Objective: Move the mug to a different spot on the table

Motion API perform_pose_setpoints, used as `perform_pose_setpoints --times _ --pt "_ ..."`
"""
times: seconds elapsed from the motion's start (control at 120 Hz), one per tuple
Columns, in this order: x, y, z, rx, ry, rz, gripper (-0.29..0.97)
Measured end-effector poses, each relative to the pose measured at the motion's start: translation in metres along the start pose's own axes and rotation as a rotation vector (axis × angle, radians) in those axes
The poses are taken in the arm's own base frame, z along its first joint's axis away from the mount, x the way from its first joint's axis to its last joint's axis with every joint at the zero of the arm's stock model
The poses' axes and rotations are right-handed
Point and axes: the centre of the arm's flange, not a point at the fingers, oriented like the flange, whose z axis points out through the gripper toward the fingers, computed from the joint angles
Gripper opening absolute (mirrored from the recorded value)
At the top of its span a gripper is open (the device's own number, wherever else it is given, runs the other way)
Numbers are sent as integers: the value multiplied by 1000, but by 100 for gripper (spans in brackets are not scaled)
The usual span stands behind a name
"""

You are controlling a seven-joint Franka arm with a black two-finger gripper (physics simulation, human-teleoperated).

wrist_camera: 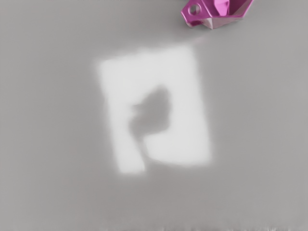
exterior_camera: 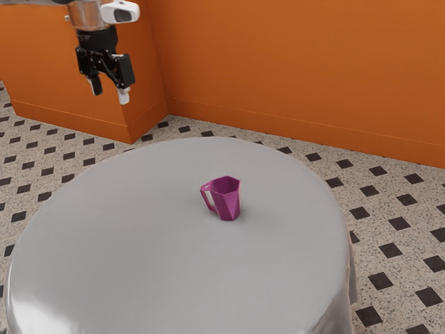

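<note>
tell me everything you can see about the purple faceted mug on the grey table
The glossy magenta-purple faceted mug looks like moulded plastic, with flat angular sides narrowing toward its base and an open top. It stands upright near the middle of the round grey table, its loop handle toward the exterior view's left. Only the tabletop touches it; the black two-finger gripper hangs open, high up and well apart.

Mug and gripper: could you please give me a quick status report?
Gripper open, empty, high above the table. Mug upright near table centre, untouched. Nothing between them.
</note>
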Motion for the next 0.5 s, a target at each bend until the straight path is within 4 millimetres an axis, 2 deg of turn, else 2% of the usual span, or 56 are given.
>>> perform_pose_setpoints --times 0.133,0.233,0.292,0.433,0.5 --pt "-2 13 9 -19 -2 55 68" --pt "0 5 38 -19 -40 83 68" --pt "11 -4 60 -3 -57 134 68" --pt "28 -6 81 20 -44 349 68" --pt "24 -22 109 2 -87 409 68"
